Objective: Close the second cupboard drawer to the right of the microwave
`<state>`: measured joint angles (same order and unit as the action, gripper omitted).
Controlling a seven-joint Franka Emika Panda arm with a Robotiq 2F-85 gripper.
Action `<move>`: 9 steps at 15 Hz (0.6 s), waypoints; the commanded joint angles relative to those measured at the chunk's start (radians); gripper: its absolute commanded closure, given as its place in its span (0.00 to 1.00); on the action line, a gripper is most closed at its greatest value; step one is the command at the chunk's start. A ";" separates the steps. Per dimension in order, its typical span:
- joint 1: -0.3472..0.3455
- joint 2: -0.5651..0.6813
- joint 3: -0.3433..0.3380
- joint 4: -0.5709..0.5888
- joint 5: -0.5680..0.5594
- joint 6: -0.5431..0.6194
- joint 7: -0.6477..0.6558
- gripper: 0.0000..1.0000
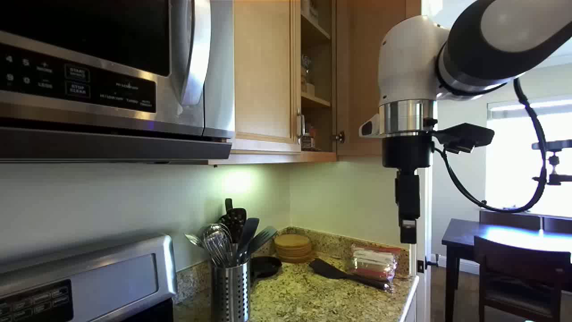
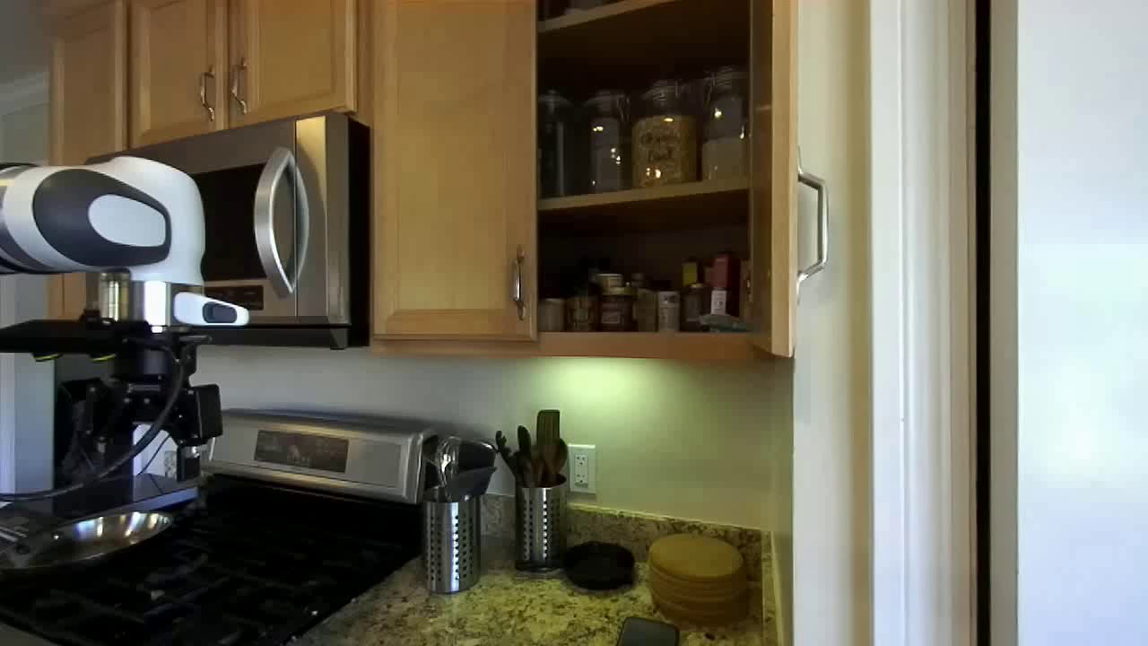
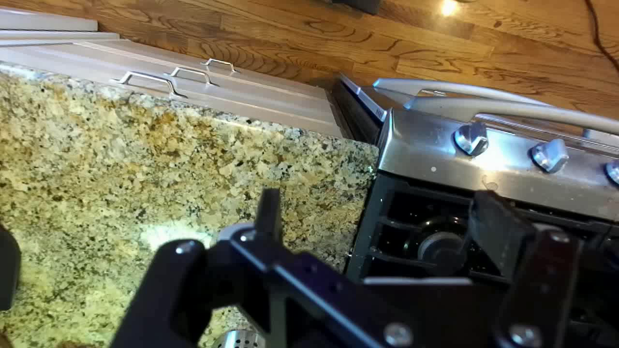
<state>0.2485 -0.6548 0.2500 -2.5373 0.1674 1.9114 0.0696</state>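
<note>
The second cupboard door, light maple wood, stands wide open in both exterior views [image 1: 361, 85] [image 2: 778, 108]. Its silver bar handle [image 2: 814, 224] faces outward at the right; in an exterior view the inner face and a hinge show. The twin wood door [image 1: 267, 71] beside it is shut, also in an exterior view [image 2: 453, 170]. The stainless-steel microwave [image 1: 190, 120] is left of both doors [image 2: 323, 215]. My gripper [image 1: 407, 230] points down, below the cupboard's bottom edge and apart from the door; it also shows in an exterior view [image 2: 188, 462]. In the wrist view its fingers [image 3: 378, 195] are spread, with nothing between them.
Jars and spices [image 2: 619, 305] stand inside the open cupboard. Below are a granite counter [image 3: 169, 159], utensil holders [image 1: 230, 293] [image 2: 541, 525], stacked round mats [image 2: 698, 579], a black spatula [image 1: 344, 275] and a plastic bag [image 1: 374, 261]. A pan [image 2: 99, 538] sits on the stove [image 3: 435, 169].
</note>
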 commanded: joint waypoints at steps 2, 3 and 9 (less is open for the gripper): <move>0.005 0.001 -0.005 0.002 -0.003 -0.002 0.003 0.00; 0.005 0.001 -0.005 0.002 -0.003 -0.002 0.003 0.00; -0.024 0.010 0.007 0.000 -0.032 0.011 0.045 0.00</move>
<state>0.2474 -0.6543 0.2501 -2.5365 0.1641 1.9114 0.0703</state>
